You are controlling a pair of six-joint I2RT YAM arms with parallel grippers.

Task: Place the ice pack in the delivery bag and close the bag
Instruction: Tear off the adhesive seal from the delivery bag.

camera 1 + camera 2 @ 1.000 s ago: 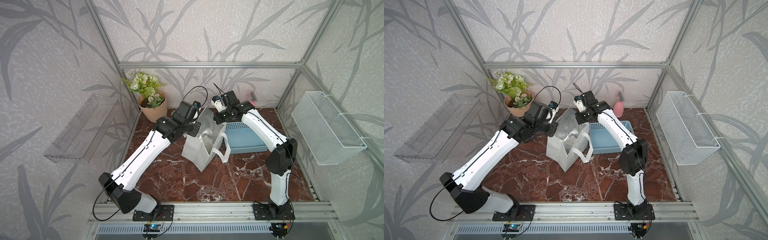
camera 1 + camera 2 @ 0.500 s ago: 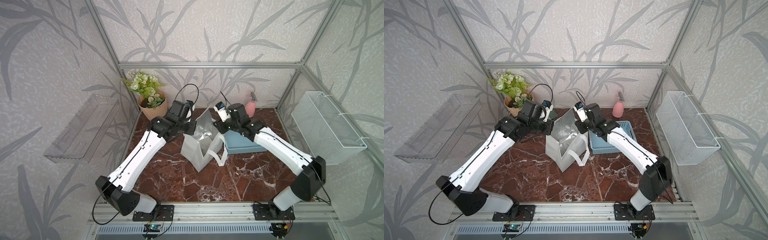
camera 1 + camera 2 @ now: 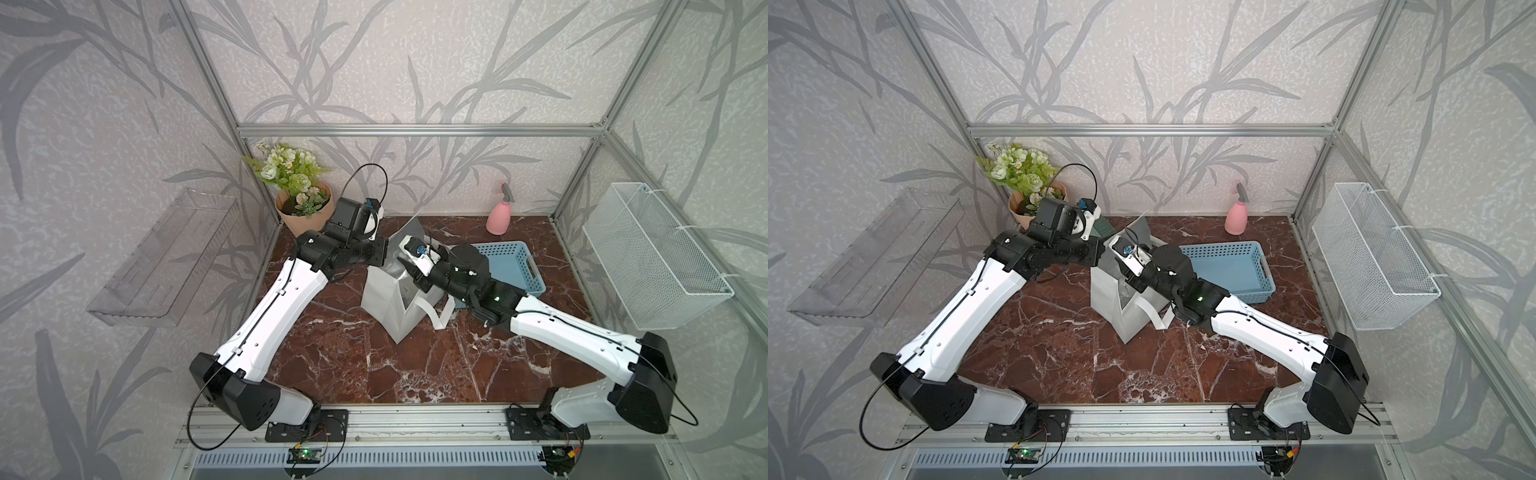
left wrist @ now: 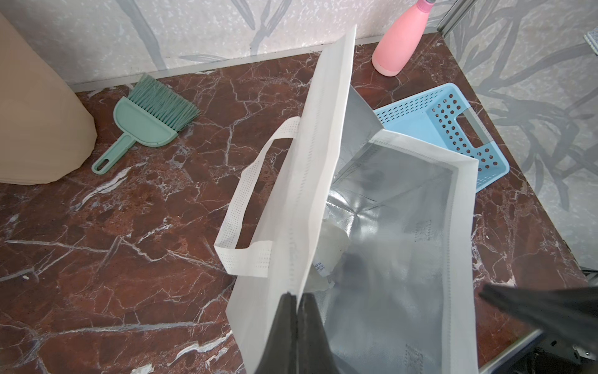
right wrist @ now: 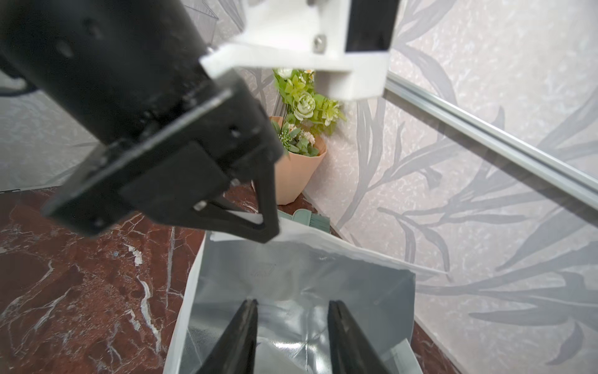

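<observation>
The delivery bag (image 3: 392,307) stands upright and open on the red marble surface (image 3: 415,365), between the two arms, in both top views. It is white outside and lined with silver foil (image 5: 291,285). One loop handle (image 4: 239,207) hangs down the outside of the wall on the left arm's side, and the other handle (image 3: 440,311) droops on the side near the right arm.

The left arm (image 3: 270,316) reaches to the bag's rim. In the left wrist view the left jaws are pressed together on the top edge of that white wall (image 4: 310,155), pinching it and holding it up.

The right arm (image 3: 573,332) reaches over the bag's mouth from the other side. In the right wrist view the right jaws stand spread with nothing between them, pointing nearly level across the foil-lined opening.

The ice pack (image 4: 331,246), a pale translucent pouch with a small printed label, lies low inside the bag against the pinched wall, which partly hides it.

A light-blue perforated basket (image 3: 515,266) sits just beside the bag, on the right arm's side. A pink spray bottle (image 3: 498,216) stands by the back wall, and a potted flower arrangement (image 3: 301,195) fills the back corner beyond the left arm. A green hand brush (image 4: 145,123) lies on the surface near the pot. A white wire basket (image 3: 652,257) hangs on one side wall and a clear plastic shelf (image 3: 166,257) on the other.
</observation>
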